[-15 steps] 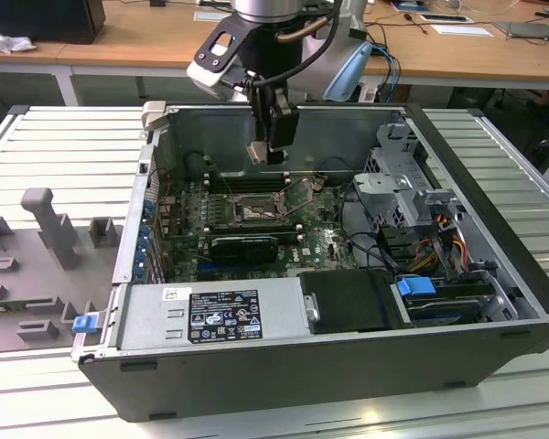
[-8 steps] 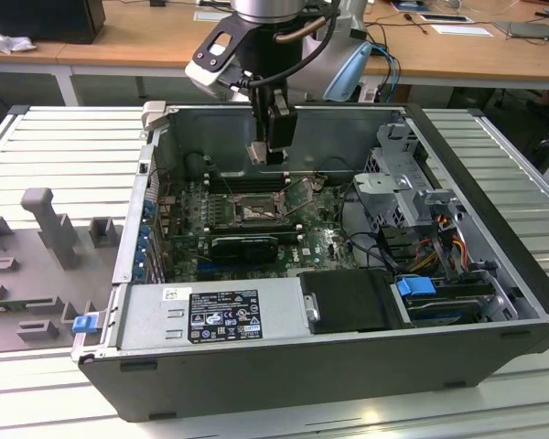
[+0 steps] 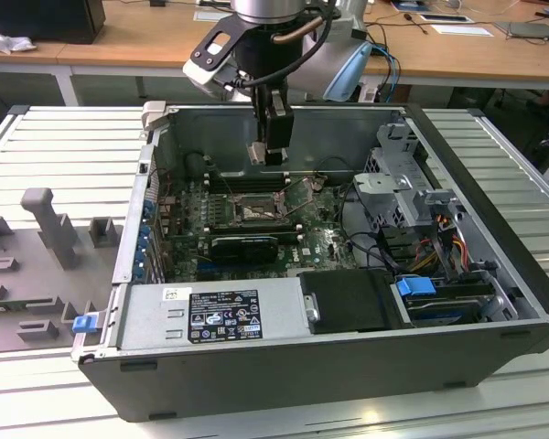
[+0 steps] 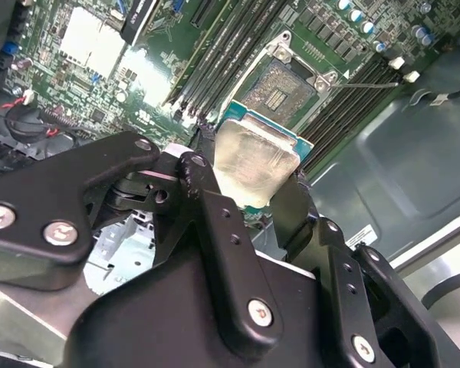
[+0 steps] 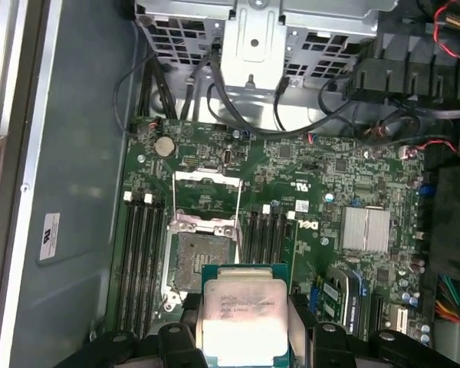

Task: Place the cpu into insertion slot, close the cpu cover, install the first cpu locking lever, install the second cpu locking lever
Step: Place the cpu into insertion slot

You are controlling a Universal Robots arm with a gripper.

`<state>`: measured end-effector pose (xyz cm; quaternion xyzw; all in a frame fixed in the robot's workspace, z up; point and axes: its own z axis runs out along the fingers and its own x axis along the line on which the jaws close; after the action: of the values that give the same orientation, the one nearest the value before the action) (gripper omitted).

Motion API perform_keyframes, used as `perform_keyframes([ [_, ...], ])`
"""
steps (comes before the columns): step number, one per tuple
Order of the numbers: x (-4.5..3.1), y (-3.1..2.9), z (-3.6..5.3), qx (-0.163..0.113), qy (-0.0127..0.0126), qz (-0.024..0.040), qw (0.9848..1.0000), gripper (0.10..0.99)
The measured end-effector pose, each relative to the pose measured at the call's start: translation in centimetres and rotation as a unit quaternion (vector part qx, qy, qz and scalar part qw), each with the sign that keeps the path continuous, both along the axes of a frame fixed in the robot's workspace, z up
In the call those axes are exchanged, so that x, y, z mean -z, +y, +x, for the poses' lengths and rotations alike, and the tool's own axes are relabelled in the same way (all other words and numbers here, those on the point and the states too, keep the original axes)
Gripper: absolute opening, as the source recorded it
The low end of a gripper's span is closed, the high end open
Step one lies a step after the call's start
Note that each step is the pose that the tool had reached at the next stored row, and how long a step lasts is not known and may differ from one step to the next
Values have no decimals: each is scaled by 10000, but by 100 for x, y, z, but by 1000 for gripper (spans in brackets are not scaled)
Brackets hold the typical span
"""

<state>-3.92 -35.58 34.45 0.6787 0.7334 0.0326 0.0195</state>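
The tool (image 4: 249, 178) pinches the cpu (image 5: 244, 314) by its edges near the open slot (image 5: 197, 259); light, stiff, likely fragile underneath, it suits edge grips.

silvery cpu (image 5: 241, 314) held aloft, insertion slot (image 5: 195, 261) bare — cpu cover (image 5: 205, 223) raised

Bright even light, glare on cpu (image 4: 254, 159)
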Motion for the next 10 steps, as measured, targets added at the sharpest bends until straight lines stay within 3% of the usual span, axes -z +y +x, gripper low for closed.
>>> perform_keyframes([
  [10, 53, 0, 0, 144, 1, 0, 9999, 529],
])
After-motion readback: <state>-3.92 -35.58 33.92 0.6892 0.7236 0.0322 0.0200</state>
